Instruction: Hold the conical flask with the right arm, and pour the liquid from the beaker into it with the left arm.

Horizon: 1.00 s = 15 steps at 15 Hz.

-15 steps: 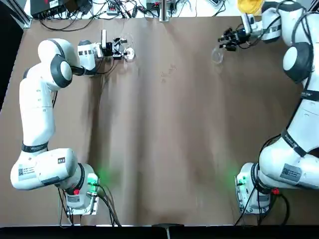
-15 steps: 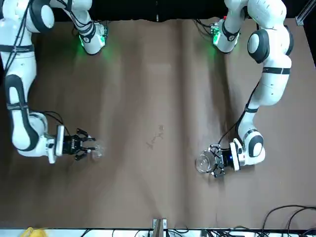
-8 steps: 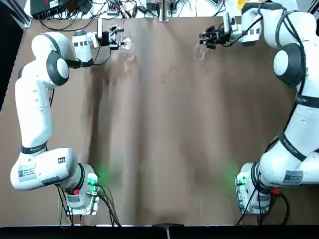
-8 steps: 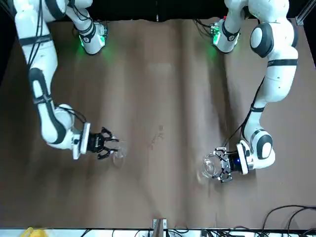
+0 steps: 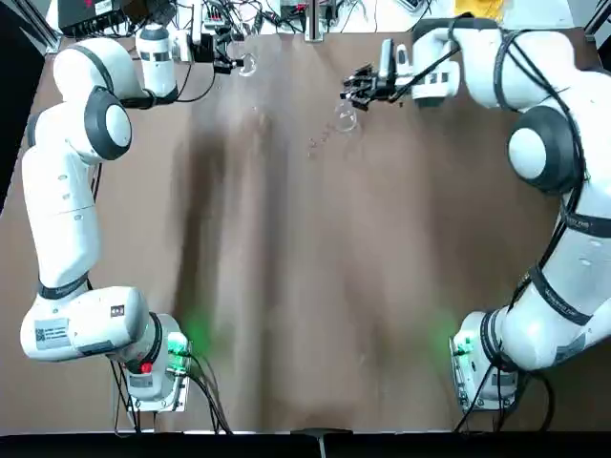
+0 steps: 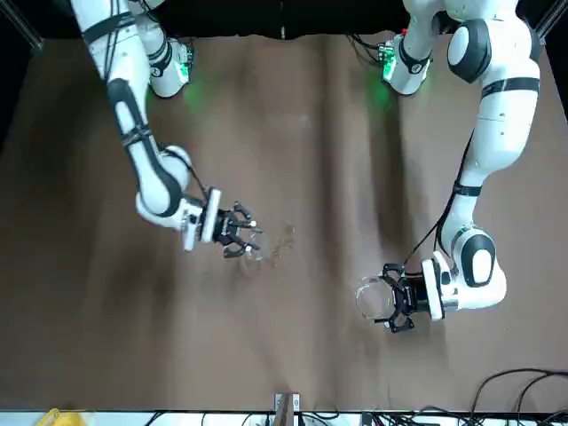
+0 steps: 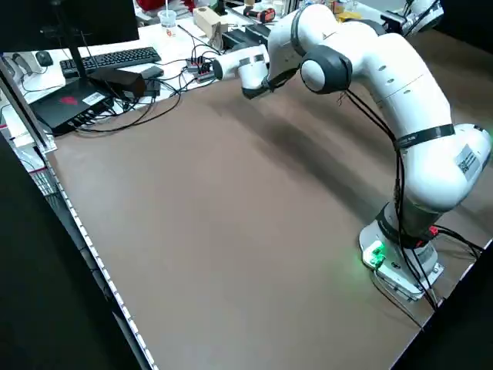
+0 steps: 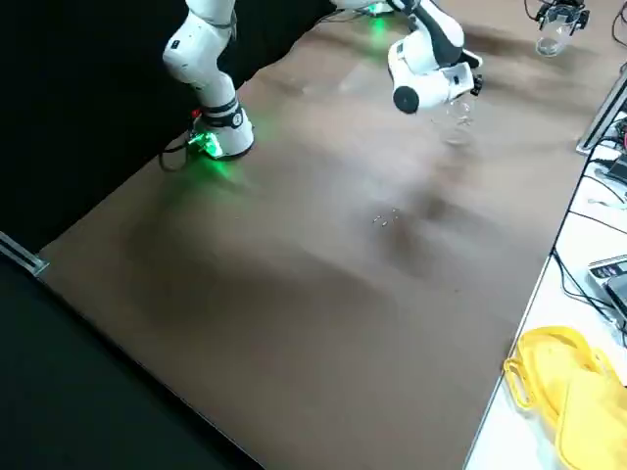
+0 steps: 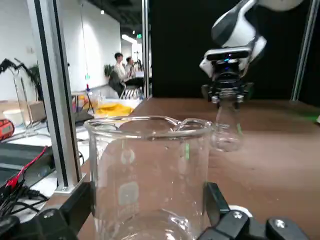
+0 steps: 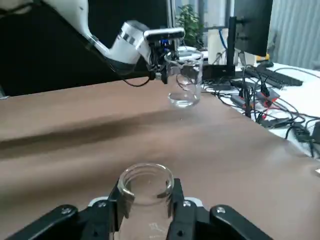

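The flask [image 10: 145,212] sits in my right gripper's pinch [image 10: 146,200], mouth clear for pouring. My left gripper [image 9: 150,202] clasps the beaker [image 9: 150,175] upright at the far left, presumably to avoid spilling.

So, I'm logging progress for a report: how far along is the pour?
Done: the left gripper holds the beaker, and the right gripper holds the flask, both clear of the table.
In hand: apparently lining them up, with a gap between the vessels.
Left: tipping the upright beaker over the flask's mouth; its liquid seems still inside.
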Each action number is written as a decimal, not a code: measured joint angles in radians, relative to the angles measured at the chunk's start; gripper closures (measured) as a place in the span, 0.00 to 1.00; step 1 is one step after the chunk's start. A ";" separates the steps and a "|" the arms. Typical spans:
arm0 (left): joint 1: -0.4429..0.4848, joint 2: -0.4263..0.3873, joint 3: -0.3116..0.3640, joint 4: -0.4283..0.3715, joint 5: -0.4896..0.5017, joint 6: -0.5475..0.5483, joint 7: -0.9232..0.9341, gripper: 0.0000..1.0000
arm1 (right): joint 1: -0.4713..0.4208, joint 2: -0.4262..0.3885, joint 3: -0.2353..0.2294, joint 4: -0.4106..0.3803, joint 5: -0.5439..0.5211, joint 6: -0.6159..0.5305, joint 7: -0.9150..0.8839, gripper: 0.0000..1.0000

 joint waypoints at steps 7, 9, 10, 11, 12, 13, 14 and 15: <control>-0.107 -0.028 0.001 0.000 0.076 0.166 -0.120 0.04 | 0.217 0.004 -0.018 0.081 0.234 0.185 0.035 0.61; -0.125 -0.030 0.001 0.000 0.101 0.181 -0.135 0.04 | 0.241 0.021 -0.021 0.124 0.245 0.250 0.047 0.61; -0.129 -0.033 0.001 0.000 0.116 0.183 -0.141 0.04 | 0.250 0.032 -0.021 0.145 0.254 0.274 0.050 0.61; -0.131 -0.038 0.001 0.000 0.133 0.183 -0.147 0.04 | 0.257 0.044 -0.022 0.162 0.264 0.288 0.051 0.61; -0.131 -0.043 0.000 0.000 0.148 0.182 -0.150 0.04 | 0.262 0.058 -0.022 0.176 0.269 0.298 0.051 0.61; -0.130 -0.047 -0.001 0.000 0.158 0.182 -0.150 0.04 | 0.265 0.073 -0.022 0.189 0.275 0.308 0.050 0.61; -0.129 -0.050 -0.001 0.000 0.167 0.179 -0.150 0.04 | 0.266 0.089 -0.023 0.204 0.278 0.319 0.049 0.61; -0.127 -0.054 -0.001 0.000 0.178 0.171 -0.150 0.04 | 0.266 0.105 -0.023 0.220 0.280 0.332 0.047 0.61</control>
